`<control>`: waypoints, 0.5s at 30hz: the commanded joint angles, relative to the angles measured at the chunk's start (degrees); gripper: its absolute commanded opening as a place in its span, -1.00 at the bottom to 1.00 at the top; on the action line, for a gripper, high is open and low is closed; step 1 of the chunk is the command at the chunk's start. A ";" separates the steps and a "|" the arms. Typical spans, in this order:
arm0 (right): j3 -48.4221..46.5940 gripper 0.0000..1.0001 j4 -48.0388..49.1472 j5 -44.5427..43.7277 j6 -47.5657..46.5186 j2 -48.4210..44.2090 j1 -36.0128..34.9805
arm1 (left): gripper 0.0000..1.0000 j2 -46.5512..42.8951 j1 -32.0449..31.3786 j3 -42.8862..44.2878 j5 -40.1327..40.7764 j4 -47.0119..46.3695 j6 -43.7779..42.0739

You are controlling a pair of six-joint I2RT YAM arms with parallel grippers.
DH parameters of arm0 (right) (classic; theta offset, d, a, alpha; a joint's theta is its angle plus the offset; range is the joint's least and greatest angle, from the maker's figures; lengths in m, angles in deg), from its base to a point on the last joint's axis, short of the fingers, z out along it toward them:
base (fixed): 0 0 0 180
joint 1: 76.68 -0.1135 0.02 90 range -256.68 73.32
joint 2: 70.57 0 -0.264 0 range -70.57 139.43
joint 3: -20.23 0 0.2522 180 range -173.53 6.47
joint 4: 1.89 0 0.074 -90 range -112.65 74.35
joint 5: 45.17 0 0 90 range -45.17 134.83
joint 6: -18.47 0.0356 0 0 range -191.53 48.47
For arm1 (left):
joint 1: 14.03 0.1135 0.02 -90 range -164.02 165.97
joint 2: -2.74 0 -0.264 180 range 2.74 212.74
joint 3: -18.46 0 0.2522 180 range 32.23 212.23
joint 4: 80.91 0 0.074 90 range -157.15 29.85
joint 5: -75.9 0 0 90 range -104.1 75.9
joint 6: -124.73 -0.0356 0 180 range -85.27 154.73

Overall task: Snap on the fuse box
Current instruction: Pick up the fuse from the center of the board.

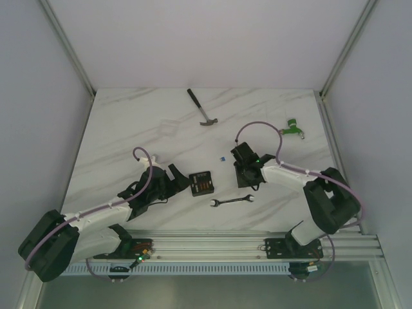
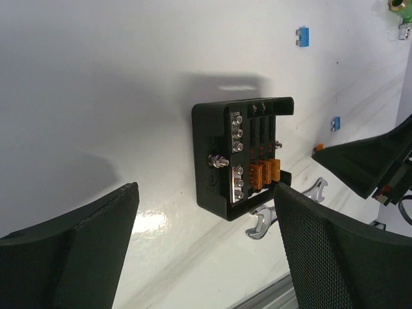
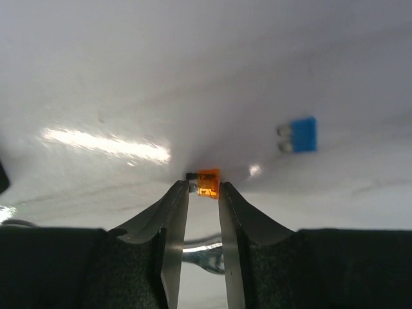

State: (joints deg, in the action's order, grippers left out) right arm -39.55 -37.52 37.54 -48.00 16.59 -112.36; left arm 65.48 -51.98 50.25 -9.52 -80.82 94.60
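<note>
The fuse box (image 1: 201, 183) lies uncovered on the table, a wrench (image 1: 232, 201) just beside it. The left gripper (image 1: 179, 179) hovers left of the box, jaws wide apart. To the box's right, the right gripper (image 3: 204, 187) brackets an orange fuse (image 3: 208, 180); whether it is clamped cannot be told. A centred, square pinch would likely prevent twisting.

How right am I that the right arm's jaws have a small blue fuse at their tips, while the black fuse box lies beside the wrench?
Wrong colour: an orange fuse is at those jaws' tips, as the right wrist view shows; the blue fuse lies apart. The fuse box does lie beside the wrench.
</note>
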 commanded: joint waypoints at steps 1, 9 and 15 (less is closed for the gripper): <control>-3.29 -0.37 0.80 1.92 -3.88 6.18 -2.71 | 0.89 0.22 -0.01 0.12 0.58 0.53 -0.55; -11.14 -0.26 0.53 -0.68 -7.28 11.88 -3.87 | 0.89 -0.83 -0.02 -0.40 0.60 0.67 -0.37; -12.44 -0.04 -1.66 -4.58 -5.50 12.59 -5.32 | 0.90 -0.79 -0.01 -0.42 0.78 0.72 -0.27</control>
State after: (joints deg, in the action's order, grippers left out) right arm -51.25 -36.03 36.36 -53.99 27.76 -116.56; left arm 65.24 -51.98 50.25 -9.52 -80.80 94.60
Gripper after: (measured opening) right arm 0.458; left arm 0.946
